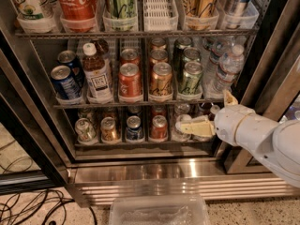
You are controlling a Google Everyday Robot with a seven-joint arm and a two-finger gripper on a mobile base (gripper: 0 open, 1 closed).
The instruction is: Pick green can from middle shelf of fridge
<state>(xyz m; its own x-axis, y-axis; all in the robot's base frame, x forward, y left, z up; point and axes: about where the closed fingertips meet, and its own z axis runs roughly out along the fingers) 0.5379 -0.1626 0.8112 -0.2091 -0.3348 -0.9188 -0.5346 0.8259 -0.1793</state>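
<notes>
The fridge (187,182) is seen close, from above, facing in and down; claw (212,112) caught lower right.

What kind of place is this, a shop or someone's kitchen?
Probably a shop or office pantry: a steel-framed drinks fridge, wire racks like the middle shelf, cans lined in rows. The gripper, jaws open, hangs at lower right, below the green can.
</notes>
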